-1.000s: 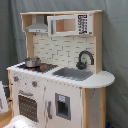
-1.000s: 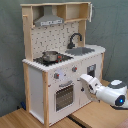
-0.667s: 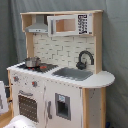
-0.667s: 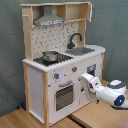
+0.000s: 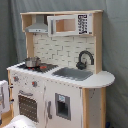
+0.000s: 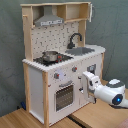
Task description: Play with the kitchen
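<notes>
- The kitchen (image 5: 57, 75) stands tall in both exterior views, white panels and light wood, right up against a grey curtain (image 6: 112, 25)
- In the second exterior view it sits on a wooden floor (image 6: 30, 119), filling the second exterior view's left and middle
- Up top there's a grey hood (image 6: 49, 20), and below it a dotted back wall
- On the counter, a small metal pot (image 6: 50, 55) rests on the dark stovetop (image 6: 59, 59)
- Just beside the stovetop lies the sink (image 6: 85, 50), with a black faucet (image 6: 75, 39) curving over it
- Down the front: knobs (image 6: 56, 76), then the windowed oven door (image 6: 65, 96)
- Now the arm (image 6: 111, 92), white, reaches in from the second exterior view's lower right
- Its gripper (image 6: 83, 86) is out in front of the kitchen, just beside the oven door on the second exterior view's right
- The fingers are released
- In the first exterior view, a white microwave (image 5: 70, 25) sits beside the hood
</notes>
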Motion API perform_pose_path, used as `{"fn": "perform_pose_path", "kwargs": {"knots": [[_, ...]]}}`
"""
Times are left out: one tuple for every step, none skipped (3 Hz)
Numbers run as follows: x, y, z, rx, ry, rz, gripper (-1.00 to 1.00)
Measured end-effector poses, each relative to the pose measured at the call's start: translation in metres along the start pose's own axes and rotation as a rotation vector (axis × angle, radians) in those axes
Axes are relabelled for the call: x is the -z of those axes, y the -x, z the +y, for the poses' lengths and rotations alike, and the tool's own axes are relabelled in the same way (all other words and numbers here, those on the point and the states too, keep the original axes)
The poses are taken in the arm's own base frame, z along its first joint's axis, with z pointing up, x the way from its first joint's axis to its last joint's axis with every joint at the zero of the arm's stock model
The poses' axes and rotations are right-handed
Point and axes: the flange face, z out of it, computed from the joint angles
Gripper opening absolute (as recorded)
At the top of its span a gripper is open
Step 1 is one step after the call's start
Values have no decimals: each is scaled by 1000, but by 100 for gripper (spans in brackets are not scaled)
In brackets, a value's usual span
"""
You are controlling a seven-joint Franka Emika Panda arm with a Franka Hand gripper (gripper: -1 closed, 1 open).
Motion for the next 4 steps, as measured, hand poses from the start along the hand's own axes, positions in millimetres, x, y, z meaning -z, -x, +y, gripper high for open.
{"fn": "perform_pose_path", "kwargs": {"knots": [[-16,10,8,-76,11,2,100],[-32,21,16,-74,-1,24,100],[-49,31,11,-34,-34,41,100],[-75,45,10,-13,-43,30,100]]}}
